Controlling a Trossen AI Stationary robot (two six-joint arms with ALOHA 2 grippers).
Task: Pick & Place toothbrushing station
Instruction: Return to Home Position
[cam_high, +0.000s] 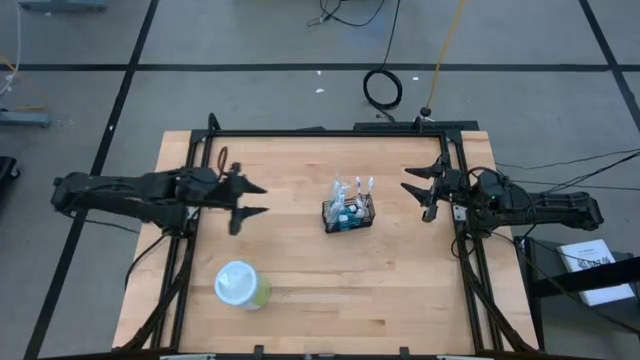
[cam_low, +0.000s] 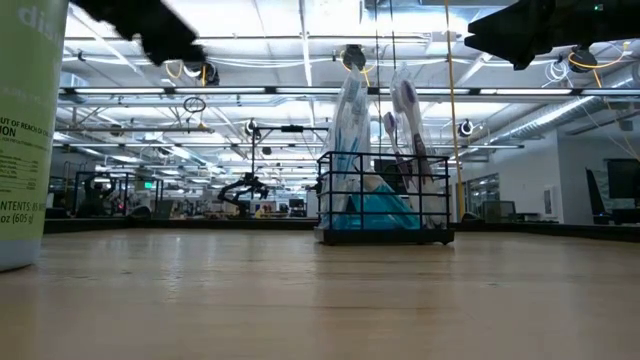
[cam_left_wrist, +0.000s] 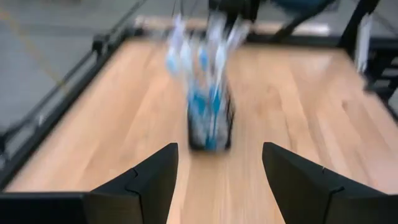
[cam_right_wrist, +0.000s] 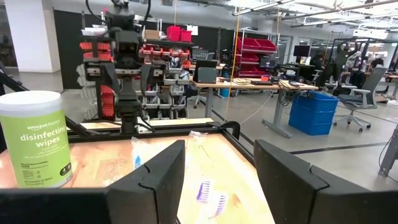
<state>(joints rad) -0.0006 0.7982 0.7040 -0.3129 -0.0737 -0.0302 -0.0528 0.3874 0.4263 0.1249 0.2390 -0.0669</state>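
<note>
Over wood table (cam_high: 300, 275) left gripper (cam_high: 262, 199), right gripper (cam_high: 409, 179) hover, seemingly spread.

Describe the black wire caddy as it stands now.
The caddy is a small black wire-mesh box with low walls, upright on the wooden table near its middle. Toothbrushes in clear packs stand in it, heads rising above the rim, blue showing low inside. Nothing else touches it: the left gripper and right gripper are open, apart on either side.
</note>
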